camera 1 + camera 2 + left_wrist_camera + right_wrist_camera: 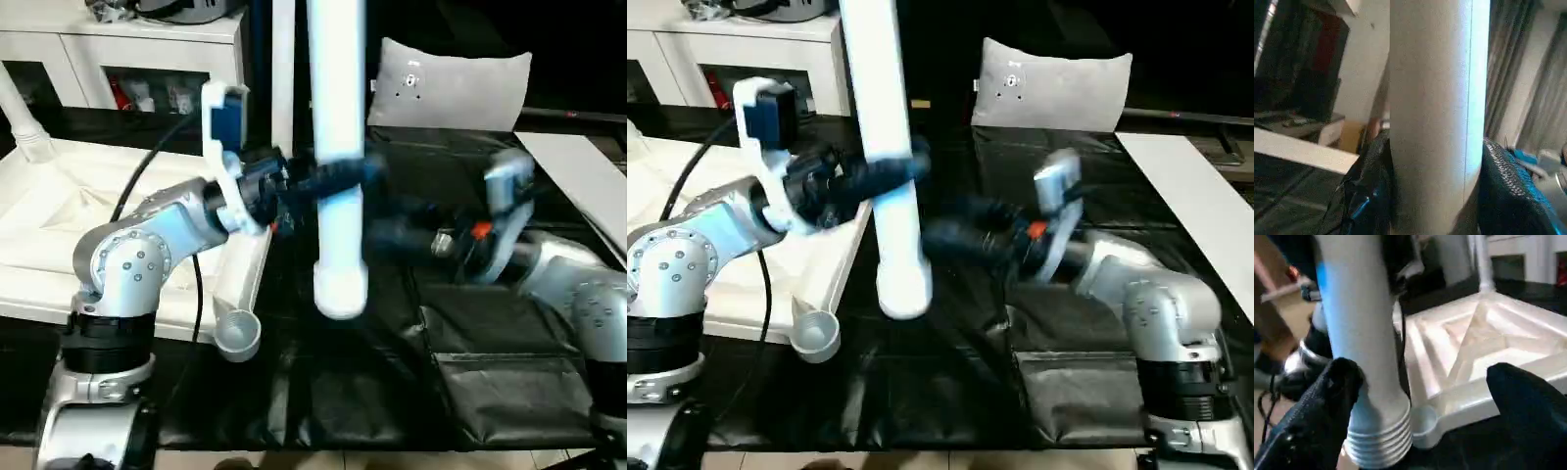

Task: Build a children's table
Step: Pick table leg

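Upright, leg [338, 147] between left jaws

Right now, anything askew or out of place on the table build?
Nothing damaged or spilled. The table top lies upside down, ribbed side up, with two legs already fitted at the far corners. The near corner socket is still empty; the left gripper holds another leg upright beside it. The right gripper is open.

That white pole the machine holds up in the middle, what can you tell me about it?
It is a table leg: a long, round, smooth white plastic tube, held about upright above the black mat. Its lower end is thicker, with threaded ridges. The left gripper clamps it at mid-height; the right gripper stands open beside it.
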Robot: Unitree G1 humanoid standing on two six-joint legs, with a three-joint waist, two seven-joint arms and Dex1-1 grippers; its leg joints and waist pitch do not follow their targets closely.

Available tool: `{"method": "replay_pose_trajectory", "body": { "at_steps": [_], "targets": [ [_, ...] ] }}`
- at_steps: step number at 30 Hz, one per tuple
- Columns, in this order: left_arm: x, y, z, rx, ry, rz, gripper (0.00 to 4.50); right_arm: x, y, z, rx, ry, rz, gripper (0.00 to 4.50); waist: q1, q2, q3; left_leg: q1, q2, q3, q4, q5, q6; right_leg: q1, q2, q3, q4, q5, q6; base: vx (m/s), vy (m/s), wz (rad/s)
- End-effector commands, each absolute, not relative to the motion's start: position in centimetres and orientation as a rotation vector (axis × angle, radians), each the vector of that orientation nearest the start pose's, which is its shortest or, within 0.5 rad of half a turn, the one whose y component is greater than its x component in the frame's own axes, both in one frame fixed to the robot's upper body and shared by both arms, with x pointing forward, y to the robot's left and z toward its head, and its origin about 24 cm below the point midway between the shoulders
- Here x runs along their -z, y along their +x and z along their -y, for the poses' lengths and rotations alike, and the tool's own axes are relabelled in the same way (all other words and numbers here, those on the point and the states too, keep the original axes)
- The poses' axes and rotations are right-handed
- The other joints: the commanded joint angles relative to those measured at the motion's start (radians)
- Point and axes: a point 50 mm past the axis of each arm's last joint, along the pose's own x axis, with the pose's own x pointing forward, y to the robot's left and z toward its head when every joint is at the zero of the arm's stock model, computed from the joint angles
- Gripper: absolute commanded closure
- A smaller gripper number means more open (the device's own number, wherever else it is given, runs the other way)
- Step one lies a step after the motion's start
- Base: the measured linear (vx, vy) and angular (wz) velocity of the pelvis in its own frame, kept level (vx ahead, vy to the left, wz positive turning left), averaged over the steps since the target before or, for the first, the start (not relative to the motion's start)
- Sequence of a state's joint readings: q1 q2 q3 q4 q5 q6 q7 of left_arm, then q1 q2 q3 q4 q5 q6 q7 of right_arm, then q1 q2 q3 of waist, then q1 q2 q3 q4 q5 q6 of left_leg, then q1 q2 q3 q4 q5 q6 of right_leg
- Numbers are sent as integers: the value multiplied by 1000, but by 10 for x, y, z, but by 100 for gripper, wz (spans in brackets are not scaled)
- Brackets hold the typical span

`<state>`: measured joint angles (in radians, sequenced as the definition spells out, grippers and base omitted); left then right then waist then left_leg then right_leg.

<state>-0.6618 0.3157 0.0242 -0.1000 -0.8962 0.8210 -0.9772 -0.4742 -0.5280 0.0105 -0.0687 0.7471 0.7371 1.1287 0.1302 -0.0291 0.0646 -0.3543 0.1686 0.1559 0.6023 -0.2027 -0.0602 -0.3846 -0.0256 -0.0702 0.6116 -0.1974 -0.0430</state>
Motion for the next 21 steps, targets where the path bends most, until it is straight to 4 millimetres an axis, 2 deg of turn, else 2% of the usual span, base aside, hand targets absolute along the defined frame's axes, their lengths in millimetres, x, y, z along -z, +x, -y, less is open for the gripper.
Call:
{"method": "replay_pose_trajectory", "body": {
  "at_steps": [1, 3, 4, 7, 8, 12, 17, 21],
  "targets": [
    [-213, 282, -87, 1612, -323, 54, 262, -163, 280, 144, -1487, 165, -143, 0, 3, -3, -67, 2, 58, -14, -63, -65, 30, 54, -117, 62, -81, -273, -103, 0, 0, 0],
    [-211, 282, -85, 1631, -305, 44, 262, -164, 280, 142, -1533, 161, -137, 0, 0, -3, -67, 1, 58, -13, -62, -61, 36, 55, -117, 63, -80, -277, -102, 0, 0, 0],
    [-209, 282, -83, 1643, -292, 37, 262, -166, 279, 139, -1586, 160, -125, 0, 1, -6, -68, 1, 59, -12, -61, -55, 40, 56, -118, 63, -80, -267, -105, 0, 0, 0],
    [-207, 281, -81, 1656, -282, 40, 262, -165, 276, 136, -1651, 137, -133, 0, 3, -3, -70, 1, 62, -14, -60, -36, 48, 56, -117, 63, -72, -212, -125, 0, 0, 0],
    [-207, 281, -80, 1660, -281, 41, 262, -164, 276, 135, -1672, 126, -139, 0, 2, -7, -71, 0, 61, -13, -59, -34, 50, 57, -116, 62, -71, -205, -128, 0, 0, 0],
    [-205, 280, -76, 1686, -245, 52, 262, -161, 278, 131, -1719, 119, -151, 0, 5, -5, -70, 1, 61, -12, -59, -46, 49, 55, -118, 62, -76, -247, -122, 0, 0, 0],
    [-204, 277, -74, 1707, -230, 59, 262, -160, 278, 128, -1761, 139, -159, 62, 8, -6, -71, 1, 62, -12, -59, -42, 48, 55, -117, 62, -74, -240, -123, 0, 0, 0],
    [-202, 279, -71, 1696, -210, 68, 262, -158, 276, 125, -1794, 144, -176, 85, 10, -4, -72, 1, 62, -13, -58, -36, 52, 55, -117, 61, -73, -220, -127, 0, 0, 0]
  ]
}}
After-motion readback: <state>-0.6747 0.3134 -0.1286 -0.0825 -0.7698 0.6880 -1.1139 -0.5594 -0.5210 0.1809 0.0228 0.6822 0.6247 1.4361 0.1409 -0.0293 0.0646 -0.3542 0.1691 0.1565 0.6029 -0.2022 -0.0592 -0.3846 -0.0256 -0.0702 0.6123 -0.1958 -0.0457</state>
